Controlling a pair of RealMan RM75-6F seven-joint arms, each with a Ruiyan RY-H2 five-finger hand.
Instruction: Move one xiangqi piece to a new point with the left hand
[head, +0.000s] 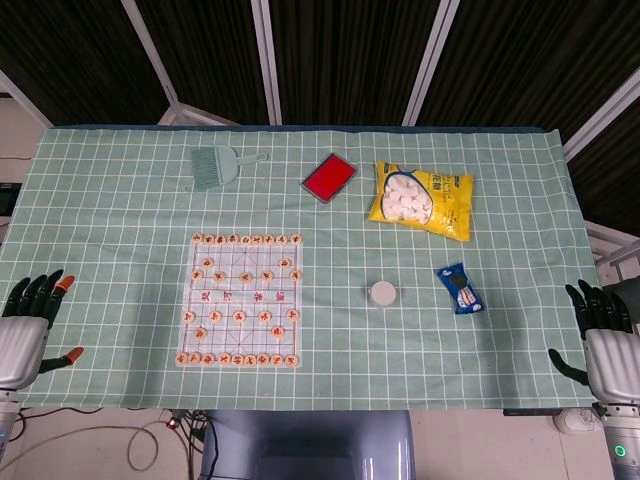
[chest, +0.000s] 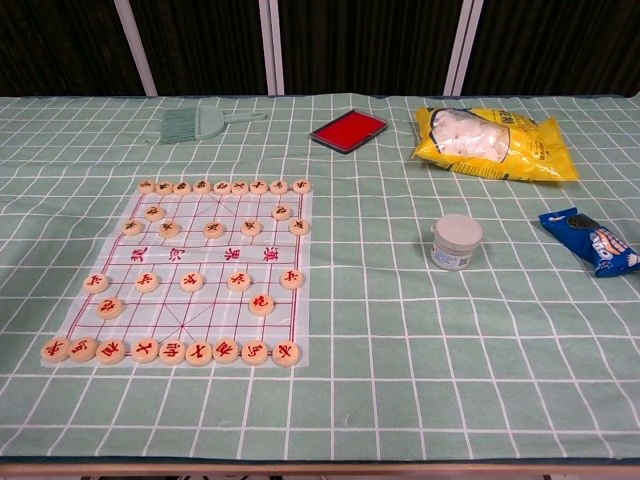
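Note:
A xiangqi board (head: 241, 300) (chest: 190, 268) lies on the green checked cloth, left of centre, with several round wooden pieces on it. One piece (chest: 261, 304) stands alone just ahead of the near row on the right side. My left hand (head: 24, 330) hovers at the table's near left corner, fingers spread and holding nothing, well left of the board. My right hand (head: 603, 341) hangs at the near right corner, also spread and empty. Neither hand shows in the chest view.
A small green brush (head: 217, 166) lies behind the board. A red stamp pad (head: 329, 177), a yellow snack bag (head: 421, 199), a white jar (head: 382, 293) (chest: 456, 241) and a blue packet (head: 460, 288) sit to the right.

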